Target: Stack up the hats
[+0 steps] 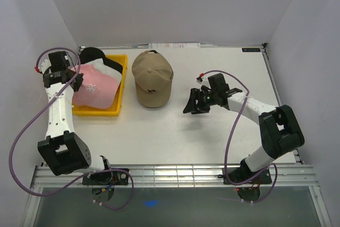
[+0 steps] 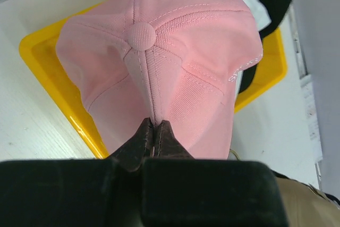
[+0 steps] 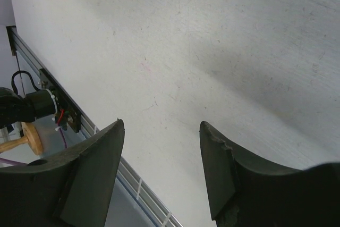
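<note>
The left pincer [image 2: 154,131] is pinched shut on a thin fold of the pink cap [image 2: 175,51], which hangs from its tips over the yellow tray [image 2: 33,51] — so slim a bite might slip. The tan cap [image 1: 152,78] sits well beyond the right pincer [image 3: 162,126] — spread wide, holding nothing.

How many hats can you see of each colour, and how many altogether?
pink hat: 1
white hat: 1, mostly under the pink one
black hat: 1 showing; more could be hidden
tan hat: 1
Total: 4 hats in view
</note>
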Action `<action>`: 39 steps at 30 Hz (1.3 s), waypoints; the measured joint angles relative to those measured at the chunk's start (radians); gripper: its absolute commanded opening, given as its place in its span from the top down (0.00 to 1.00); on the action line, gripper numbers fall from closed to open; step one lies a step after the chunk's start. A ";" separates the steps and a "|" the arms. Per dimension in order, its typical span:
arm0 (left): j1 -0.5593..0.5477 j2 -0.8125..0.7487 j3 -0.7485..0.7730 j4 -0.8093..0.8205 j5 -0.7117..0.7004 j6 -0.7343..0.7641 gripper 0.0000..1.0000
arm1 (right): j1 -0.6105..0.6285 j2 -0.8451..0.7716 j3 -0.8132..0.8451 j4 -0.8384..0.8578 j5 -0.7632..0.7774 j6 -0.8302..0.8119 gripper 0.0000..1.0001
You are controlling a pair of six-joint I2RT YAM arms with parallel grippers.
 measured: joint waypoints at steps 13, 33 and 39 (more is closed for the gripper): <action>-0.016 0.010 0.331 -0.017 0.321 0.119 1.00 | 0.000 -0.037 0.102 -0.101 0.008 -0.007 0.36; -0.401 0.284 0.790 -0.086 0.611 0.324 1.00 | -0.001 -0.114 0.197 -0.172 0.034 0.021 0.36; -0.465 0.297 0.819 -0.125 0.591 0.361 1.00 | -0.001 -0.116 0.197 -0.175 0.050 0.029 0.36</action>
